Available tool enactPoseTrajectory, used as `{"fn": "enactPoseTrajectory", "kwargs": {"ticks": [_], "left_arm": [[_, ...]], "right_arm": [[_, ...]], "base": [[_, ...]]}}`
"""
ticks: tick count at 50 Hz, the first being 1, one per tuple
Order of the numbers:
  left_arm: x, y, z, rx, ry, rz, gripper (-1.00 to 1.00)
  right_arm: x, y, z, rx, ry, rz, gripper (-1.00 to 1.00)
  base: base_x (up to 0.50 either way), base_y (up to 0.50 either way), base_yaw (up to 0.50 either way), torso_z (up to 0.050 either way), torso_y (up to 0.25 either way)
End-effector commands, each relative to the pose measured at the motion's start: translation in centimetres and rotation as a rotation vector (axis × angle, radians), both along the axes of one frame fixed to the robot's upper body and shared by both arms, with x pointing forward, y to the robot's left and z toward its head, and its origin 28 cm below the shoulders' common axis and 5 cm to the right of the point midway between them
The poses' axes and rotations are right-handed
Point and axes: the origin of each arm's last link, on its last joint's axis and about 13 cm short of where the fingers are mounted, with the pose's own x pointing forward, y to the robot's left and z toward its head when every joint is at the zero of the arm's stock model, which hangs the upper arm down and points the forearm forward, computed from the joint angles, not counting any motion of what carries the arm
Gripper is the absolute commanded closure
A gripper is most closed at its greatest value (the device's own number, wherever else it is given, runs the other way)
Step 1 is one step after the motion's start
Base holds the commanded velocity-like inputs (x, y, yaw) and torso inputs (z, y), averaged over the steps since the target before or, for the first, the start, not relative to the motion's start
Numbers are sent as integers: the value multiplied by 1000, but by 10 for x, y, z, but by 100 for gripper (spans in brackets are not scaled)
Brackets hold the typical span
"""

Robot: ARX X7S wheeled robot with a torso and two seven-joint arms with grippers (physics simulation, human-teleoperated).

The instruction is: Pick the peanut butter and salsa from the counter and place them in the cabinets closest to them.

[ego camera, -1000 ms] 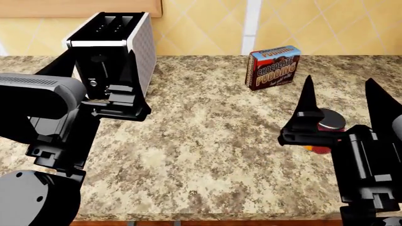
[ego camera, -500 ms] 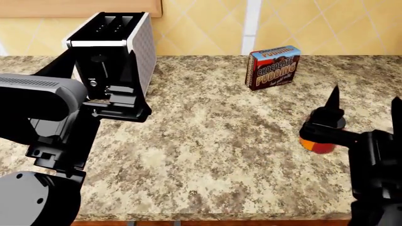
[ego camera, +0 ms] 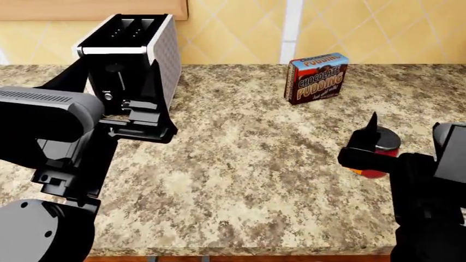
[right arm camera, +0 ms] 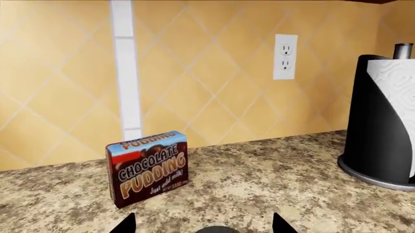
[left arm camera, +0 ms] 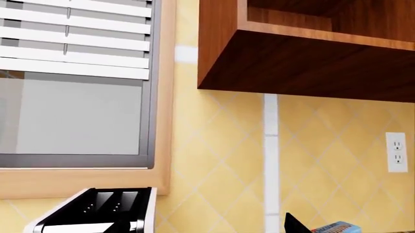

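The salsa (ego camera: 376, 158), a squat orange-red jar with a dark-red lid, stands on the speckled counter (ego camera: 255, 164) at the right. My right gripper (ego camera: 406, 134) is open and still short of it, with the jar beyond the fingertips. In the right wrist view the lid (right arm camera: 217, 229) shows between the two fingertips (right arm camera: 126, 224). My left gripper (ego camera: 120, 82) is open and held up in front of the toaster, holding nothing. One of its fingertips (left arm camera: 293, 224) shows in the left wrist view. The peanut butter is out of view.
A black-and-white toaster (ego camera: 163, 60) stands at the back left. A chocolate pudding box (ego camera: 316, 77) sits by the wall behind the jar. A paper towel holder (right arm camera: 382, 136) is further right. A wooden wall cabinet (left arm camera: 311, 58) hangs above, beside a window.
My right gripper has come down, but its fingers are still short of the jar. The left arm has barely moved.
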Motion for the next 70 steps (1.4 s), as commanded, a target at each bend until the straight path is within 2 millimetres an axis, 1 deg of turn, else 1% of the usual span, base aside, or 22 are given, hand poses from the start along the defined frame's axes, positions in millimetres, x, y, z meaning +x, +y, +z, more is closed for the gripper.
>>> {"fn": "enactPoseTrajectory", "kwargs": {"ticks": [1,34,70], "left_arm": [[0,0,0,2,1,-1,-100],[0,-1,-1,9,1,-6,-100],[-1,-1,-1,11,-3,-6,-100]], "right_arm": [[5,-1,-5,-2,32,2,-100],[18,-2,-16,6,104,6,-100],[32,-8,-32,16,210,-42,-100]], "base": [[0,0,0,0,0],[0,0,0,0,0],[0,0,0,0,0]]}}
